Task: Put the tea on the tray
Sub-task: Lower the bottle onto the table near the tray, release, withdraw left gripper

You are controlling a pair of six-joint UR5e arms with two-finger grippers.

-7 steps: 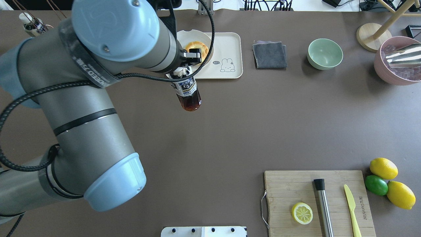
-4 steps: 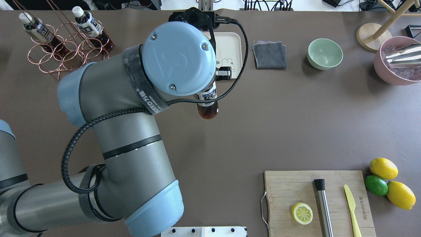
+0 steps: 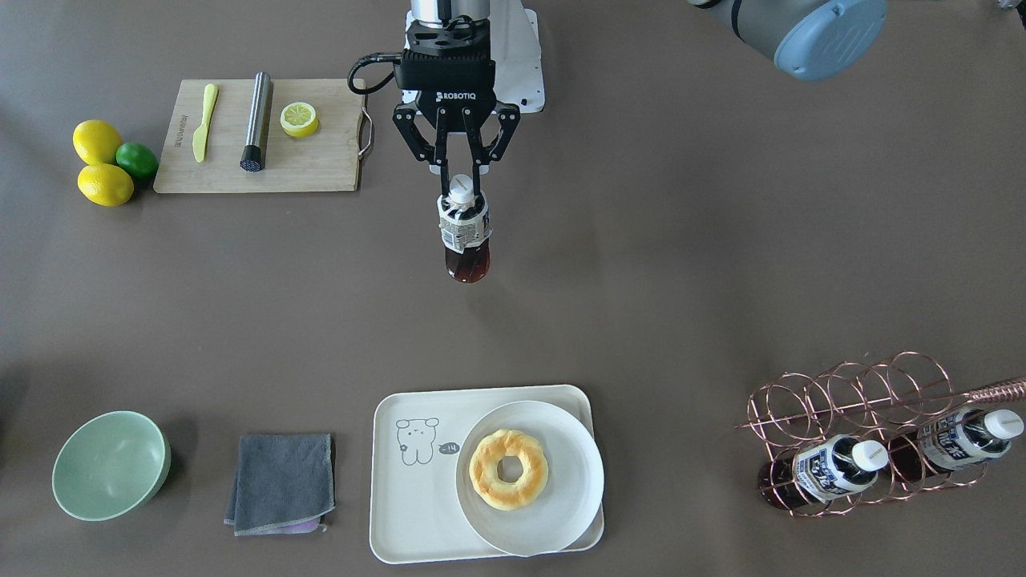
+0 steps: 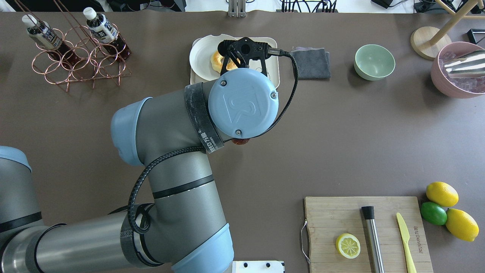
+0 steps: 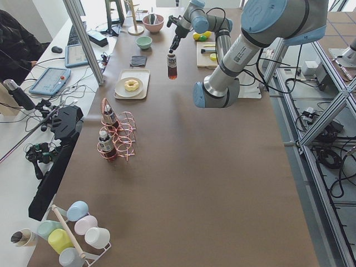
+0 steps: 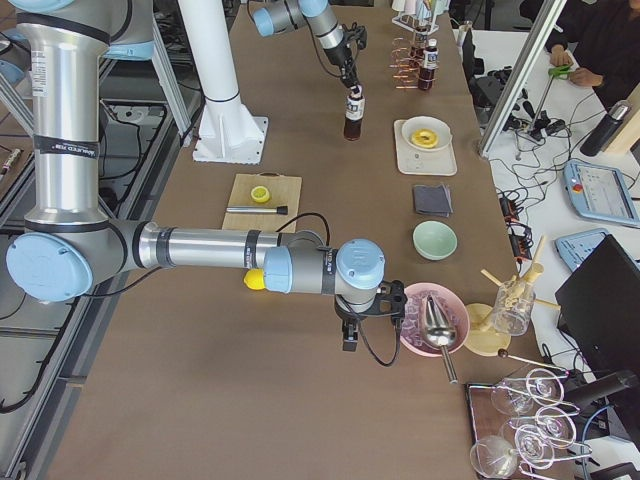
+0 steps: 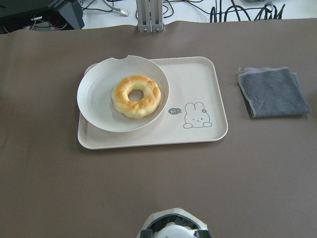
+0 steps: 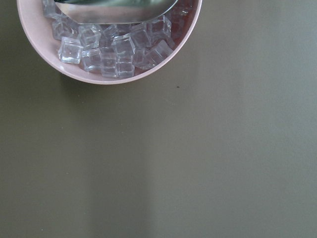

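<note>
My left gripper [image 3: 460, 186] is shut on the white cap of the tea [image 3: 465, 232]. The clear bottle of dark red-brown liquid hangs upright above the bare table. The overhead view shows only a sliver of the tea [image 4: 241, 142] under the wrist. Its cap [image 7: 171, 231] sits at the bottom edge of the left wrist view. The cream tray [image 3: 409, 497] with the grey rabbit drawing lies farther out, apart from the bottle, also in the left wrist view [image 7: 198, 84]. My right gripper [image 6: 348, 335] hovers beside a pink bowl; it is open.
A white plate [image 3: 561, 513] with a doughnut [image 3: 508, 469] covers part of the tray. A grey cloth [image 3: 280, 481] and a green bowl [image 3: 111, 465] lie beside it. A copper rack [image 3: 866, 401] holds two look-alike bottles. A cutting board [image 3: 321, 164] lies near my base. The pink bowl [image 8: 39, 39] holds ice.
My left arm has carried the tea to the right and back toward my base. The bottle has slid under the wrist in the overhead view, and the plate and tray show again.
</note>
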